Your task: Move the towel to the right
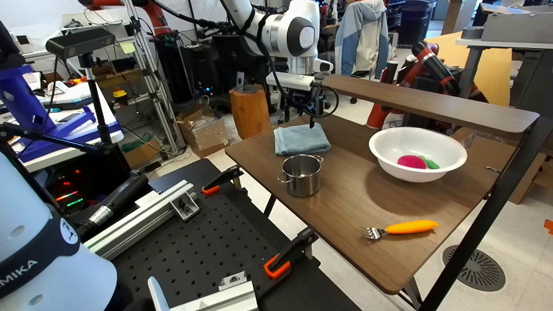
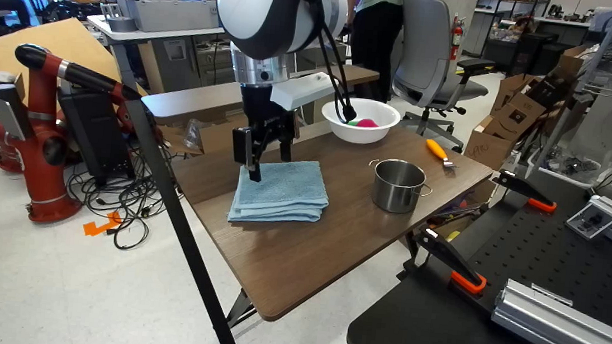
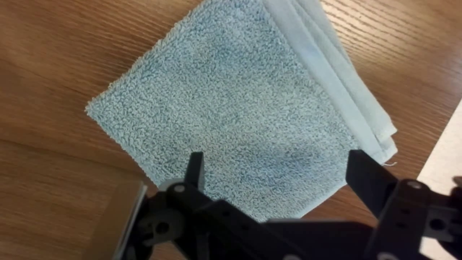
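Two black, straight-edged fingers [image 3: 367, 176] of my dark mechanical gripper [image 3: 276, 153] stand wide apart in the wrist view, clasping nothing. From left to right in an exterior view: the folded, roughly square, pale teal towel [image 1: 302, 140] of looped fabric lies flat on the left part of the brown wood-grain table [image 1: 344, 199], below my gripper; whether the fingers touch it, I cannot tell. I judge the step in hand to be the approach, with the grasp not yet made; the next move calls for lowering, pinching the layers and carrying them right. Near the towel stands the cylindrical, shiny metal pot [image 1: 302, 178]; then come the orange-handled metal fork [image 1: 400, 228] and the round white bowl [image 1: 395, 171] holding a rounded pink object [image 1: 412, 161]. Rightmost, the raised brown board [image 1: 425, 102] runs above the table's far side. I expect the pot and bowl to narrow a rightward path, and the board may crowd my reach.
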Available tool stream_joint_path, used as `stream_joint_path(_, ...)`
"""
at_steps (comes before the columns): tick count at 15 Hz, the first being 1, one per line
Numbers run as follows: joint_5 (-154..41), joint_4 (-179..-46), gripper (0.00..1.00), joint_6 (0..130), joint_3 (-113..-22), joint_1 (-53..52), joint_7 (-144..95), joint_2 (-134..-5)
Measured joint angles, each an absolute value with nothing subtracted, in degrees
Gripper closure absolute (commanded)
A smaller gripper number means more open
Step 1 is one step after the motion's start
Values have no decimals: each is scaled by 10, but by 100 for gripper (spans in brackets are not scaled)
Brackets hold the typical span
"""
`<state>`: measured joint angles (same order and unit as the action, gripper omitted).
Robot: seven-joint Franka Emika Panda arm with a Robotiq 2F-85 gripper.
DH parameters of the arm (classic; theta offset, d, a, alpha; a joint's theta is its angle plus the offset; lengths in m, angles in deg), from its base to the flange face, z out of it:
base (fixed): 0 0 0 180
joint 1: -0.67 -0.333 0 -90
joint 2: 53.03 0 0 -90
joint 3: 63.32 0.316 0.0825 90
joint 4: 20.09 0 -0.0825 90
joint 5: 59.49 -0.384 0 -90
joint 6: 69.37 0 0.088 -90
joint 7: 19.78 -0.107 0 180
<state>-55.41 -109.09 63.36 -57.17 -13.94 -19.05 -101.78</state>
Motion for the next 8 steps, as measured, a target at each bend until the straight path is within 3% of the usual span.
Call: stream_joint_path(8,-554,-1087,0,641,-572,-149,-196,-1037)
